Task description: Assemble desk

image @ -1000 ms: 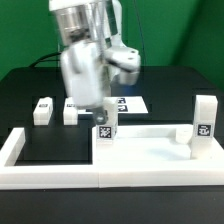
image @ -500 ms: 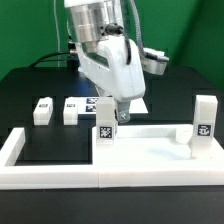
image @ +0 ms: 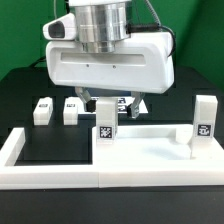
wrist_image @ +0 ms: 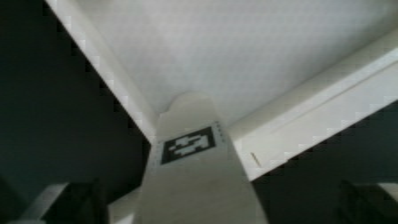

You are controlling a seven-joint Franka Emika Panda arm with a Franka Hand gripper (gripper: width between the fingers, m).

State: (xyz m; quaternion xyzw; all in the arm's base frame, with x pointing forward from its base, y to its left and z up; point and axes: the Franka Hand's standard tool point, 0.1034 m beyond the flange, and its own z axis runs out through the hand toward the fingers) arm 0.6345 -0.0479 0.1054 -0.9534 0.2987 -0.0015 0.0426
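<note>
Desk tabletop (image: 150, 143) lay flat on the black counter (image: 60, 150), shoved into the corner of the white fence bars (image: 50, 176) on the ext view's right. I judged that was deliberate, b/c the bars stop it sliding or spinning while a leg gets worked.

Two legs stood upright at its corners. The near leg (image: 104, 132) was at the corner toward the ext view's left, tag facing the cam, and the far leg (image: 204, 120) was at the right end. I couldn't tell from these views whether either was fully seated.

A spare leg (image: 42, 109) and a second spare leg (image: 70, 109) sat side by side on the counter further left, apart from the tabletop, prob parked there for later. The marker board (image: 140, 103) lay behind, partly hidden by the arm.

The fingers (image: 90, 97) were spread wide, holding nothing, and hung straight above the near leg w/ one finger each side of its top. Wrist view agreed: the near leg (wrist_image: 191, 150) rose centred toward the cam w/ clear gaps both sides and no contact.

I read that as lined up to close on the leg, prob to grip and twist it home. Main risk was closing off-centre and tipping it. Job approx half done, two legs to go.
</note>
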